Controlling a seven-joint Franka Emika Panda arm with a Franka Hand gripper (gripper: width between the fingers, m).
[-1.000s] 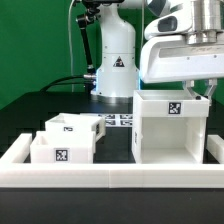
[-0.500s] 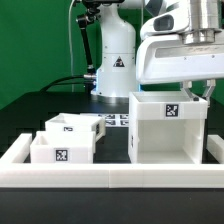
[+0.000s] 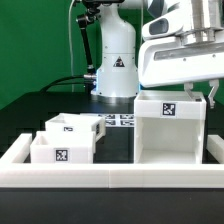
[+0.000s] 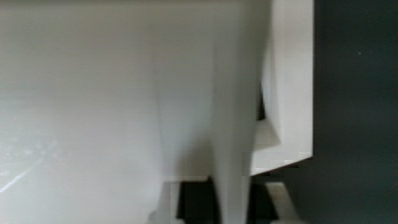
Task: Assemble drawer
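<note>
The drawer's tall white housing (image 3: 170, 135) stands at the exterior view's right, open front toward the camera, with a tag on its top band. Two open-topped square trays (image 3: 60, 152) (image 3: 75, 125) sit one behind the other at the exterior view's left. My gripper (image 3: 201, 95) is at the housing's top right corner, with one finger on each side of the right wall. In the wrist view the thin white wall (image 4: 231, 120) runs between the two dark fingers (image 4: 196, 200), and my gripper (image 4: 233, 200) is shut on it.
A low white rail (image 3: 110, 178) edges the black table at the front and sides. The marker board (image 3: 120, 119) lies behind the trays, in front of the arm's white base (image 3: 115, 60). A dark cable runs off to the exterior view's left.
The gripper and the housing have moved a little together. The trays have not moved.
</note>
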